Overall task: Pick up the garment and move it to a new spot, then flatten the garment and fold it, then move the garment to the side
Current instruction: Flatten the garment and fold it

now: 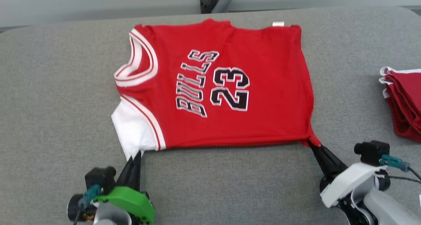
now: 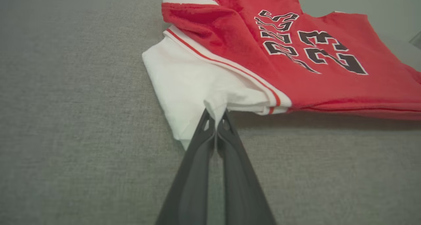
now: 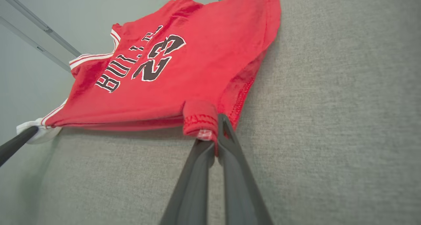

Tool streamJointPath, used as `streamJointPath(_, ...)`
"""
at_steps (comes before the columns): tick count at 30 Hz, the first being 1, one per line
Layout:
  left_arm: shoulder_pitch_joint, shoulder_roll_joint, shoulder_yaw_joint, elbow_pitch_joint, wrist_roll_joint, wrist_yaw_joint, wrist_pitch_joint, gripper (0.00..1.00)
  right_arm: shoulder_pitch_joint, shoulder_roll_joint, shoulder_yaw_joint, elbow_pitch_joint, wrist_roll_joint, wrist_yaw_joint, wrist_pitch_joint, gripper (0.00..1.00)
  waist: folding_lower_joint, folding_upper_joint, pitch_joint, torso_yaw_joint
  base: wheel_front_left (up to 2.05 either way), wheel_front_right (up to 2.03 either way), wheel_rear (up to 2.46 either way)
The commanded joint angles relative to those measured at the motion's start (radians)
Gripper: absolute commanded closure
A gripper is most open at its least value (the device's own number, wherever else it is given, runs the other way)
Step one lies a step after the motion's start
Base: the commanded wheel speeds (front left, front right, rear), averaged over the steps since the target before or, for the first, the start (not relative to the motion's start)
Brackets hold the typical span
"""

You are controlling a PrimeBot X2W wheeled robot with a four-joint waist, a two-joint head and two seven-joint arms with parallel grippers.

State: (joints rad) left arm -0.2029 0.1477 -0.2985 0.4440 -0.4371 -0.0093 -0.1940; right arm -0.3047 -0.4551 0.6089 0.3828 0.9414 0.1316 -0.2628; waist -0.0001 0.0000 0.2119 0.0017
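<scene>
A grey fabric-covered bench (image 1: 49,103) is carrying everything in view. A red Bulls 23 jersey (image 1: 263,103) is lying face up across its middle, turned sideways, with the collar pointing to the robot's left and the hem to its right. A pile of folded red garments (image 1: 404,103) is sitting well apart from it at the bench's right edge. The jersey's white sleeve (image 1: 133,129) is sticking out at the near left, and the left jaws are pinching the near corner of that sleeve (image 2: 215,106), closed tight on the cloth. The right jaws are clamping the red hem corner (image 3: 200,119) at the near right. The jersey's near edge is stretching taut between the two grips, casting a shadow on the bench. A small white tag (image 1: 278,24) is showing at the far edge.
</scene>
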Motion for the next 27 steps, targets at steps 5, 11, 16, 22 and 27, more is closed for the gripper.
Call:
streamJointPath(5, 0.264, 0.03, -0.003, -0.3, -0.009, 0.127, 0.138, 1.0, 0.168, -0.023, -0.092, -0.065, -0.056, -0.002, 0.023, 1.0, 0.0001, 0.0, -0.107, -0.005, 0.0, 0.0, 0.0)
streamJointPath(11, 0.424, 0.031, -0.037, -0.516, -0.009, 0.204, 0.258, 1.0, 0.311, 0.005, -0.219, -0.145, -0.11, -0.002, 0.087, 1.0, 0.0001, 0.0, -0.139, 0.003, 0.0, 0.0, 0.0)
streamJointPath(16, 0.51, 0.049, -0.057, -0.642, -0.006, 0.254, 0.355, 1.0, 0.432, 0.058, -0.344, -0.247, -0.206, -0.002, 0.194, 1.0, 0.0001, 0.0, -0.151, 0.003, 0.0, 0.0, 0.0)
streamJointPath(22, 0.535, 0.076, -0.071, -0.693, 0.008, 0.278, 0.43, 1.0, 0.505, 0.136, -0.448, -0.362, -0.337, -0.002, 0.322, 1.0, 0.0001, 0.0, -0.146, 0.0, 0.0, 0.0, 0.0)
streamJointPath(27, 0.497, 0.105, -0.074, -0.715, 0.023, 0.268, 0.467, 1.0, 0.527, 0.169, -0.479, -0.433, -0.415, -0.002, 0.422, 1.0, 0.0001, 0.0, -0.12, 0.007, 0.0, 0.0, 0.0)
